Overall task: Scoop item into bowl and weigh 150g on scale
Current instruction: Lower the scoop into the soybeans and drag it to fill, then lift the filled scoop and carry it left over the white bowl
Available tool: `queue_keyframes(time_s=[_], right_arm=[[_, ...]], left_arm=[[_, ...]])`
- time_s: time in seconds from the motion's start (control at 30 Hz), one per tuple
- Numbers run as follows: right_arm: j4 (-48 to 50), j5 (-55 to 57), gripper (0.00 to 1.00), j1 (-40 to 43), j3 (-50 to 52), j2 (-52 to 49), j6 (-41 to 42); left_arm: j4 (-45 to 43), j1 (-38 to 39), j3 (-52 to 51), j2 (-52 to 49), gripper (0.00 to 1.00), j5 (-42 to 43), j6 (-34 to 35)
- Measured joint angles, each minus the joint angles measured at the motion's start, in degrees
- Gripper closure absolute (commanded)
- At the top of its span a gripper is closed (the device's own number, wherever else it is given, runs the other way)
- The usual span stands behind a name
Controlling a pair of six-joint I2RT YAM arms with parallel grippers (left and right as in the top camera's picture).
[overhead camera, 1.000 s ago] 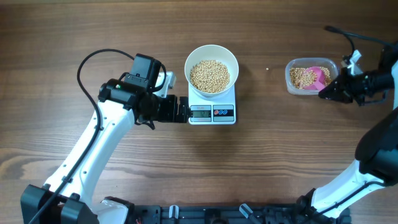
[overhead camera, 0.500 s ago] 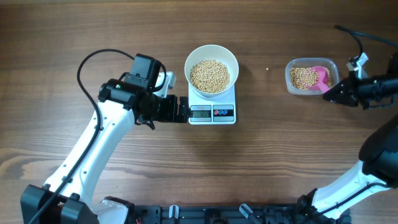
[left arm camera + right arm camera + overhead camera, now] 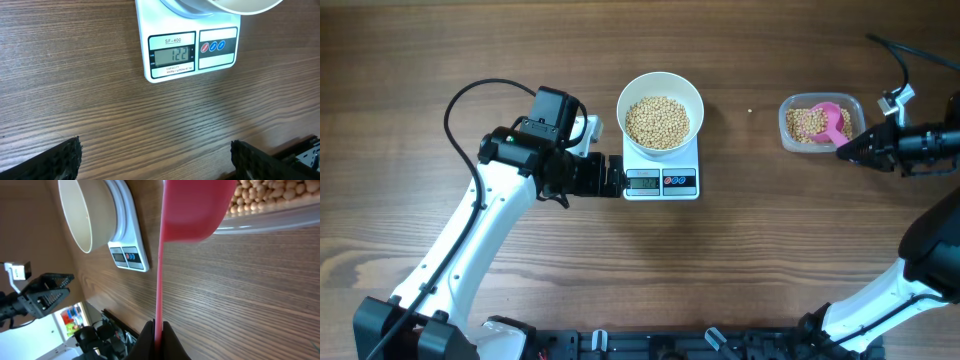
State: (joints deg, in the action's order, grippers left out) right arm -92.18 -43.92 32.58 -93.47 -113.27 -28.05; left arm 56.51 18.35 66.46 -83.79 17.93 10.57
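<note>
left arm (image 3: 470, 230): slants up from lower left, left fingers (image 3: 62, 159) wide beside scale (image 3: 661, 181) | right arm (image 3: 930, 140): level at right edge, right fingers (image 3: 172, 347) pinching pink scoop (image 3: 830, 120) in tub (image 3: 788, 135)

Straight down from overhead on the whole table (image 3: 770, 250). Low and close from left wrist, scale (image 3: 192, 50) up top. Rolled sideways from right wrist, same scale upper left.
</note>
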Motion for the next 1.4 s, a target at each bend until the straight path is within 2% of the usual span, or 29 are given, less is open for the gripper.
queue_keyframes(time_s=[0.5, 0.93, 1.4], right_arm=[[0.00, -3.32, 0.96, -0.28, 0.00, 1.11, -0.35], [-0.13, -8.41, 0.96, -5.29, 0.00, 5.18, -0.11], [-0.13, -15.26, 0.96, -19.37, 0.00, 5.29, 1.18]], left_arm=[[0.00, 0.00, 0.00, 0.00, 0.00, 0.00, 0.00], [0.00, 0.00, 0.00, 0.00, 0.00, 0.00, 0.00], [0.00, 0.00, 0.00, 0.00, 0.00, 0.00, 0.00]])
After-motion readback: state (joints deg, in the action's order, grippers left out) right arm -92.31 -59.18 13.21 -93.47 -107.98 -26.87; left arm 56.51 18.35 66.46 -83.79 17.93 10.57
